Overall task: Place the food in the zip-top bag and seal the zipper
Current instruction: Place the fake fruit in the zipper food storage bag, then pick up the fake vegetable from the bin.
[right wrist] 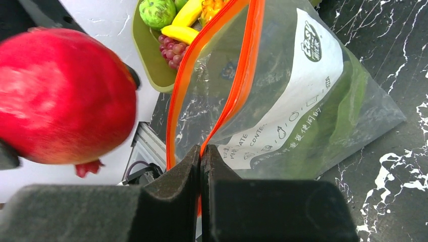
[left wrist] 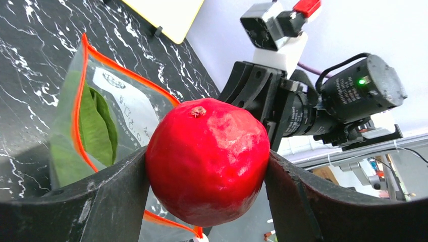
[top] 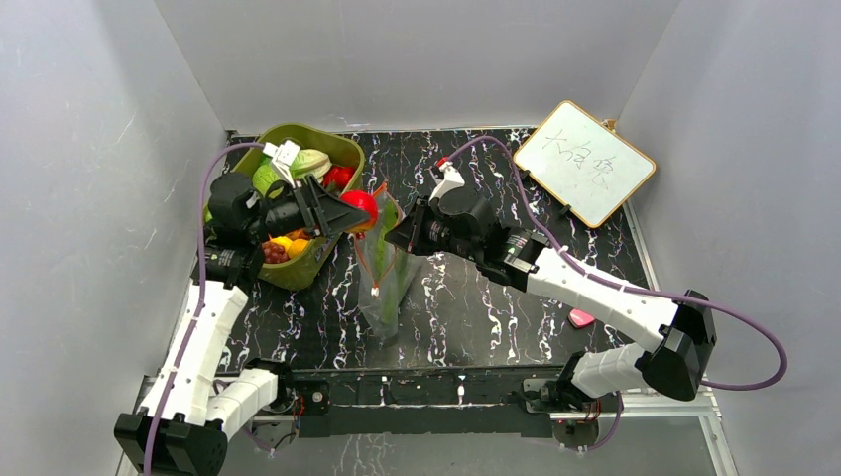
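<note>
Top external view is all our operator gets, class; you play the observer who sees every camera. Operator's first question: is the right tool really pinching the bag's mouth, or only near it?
Observer: The right wrist view shows the right tool shut on the orange zipper of the zip-top bag.
Operator: Is the mouth open?
Observer: Yes. The two orange strips spread apart above the pinch, leaving a gap.
Operator: Anything inside?
Observer: A long green leaf shows through the clear plastic. The red pomegranate, clamped on both sides by the left tool, is outside the rim.
</note>
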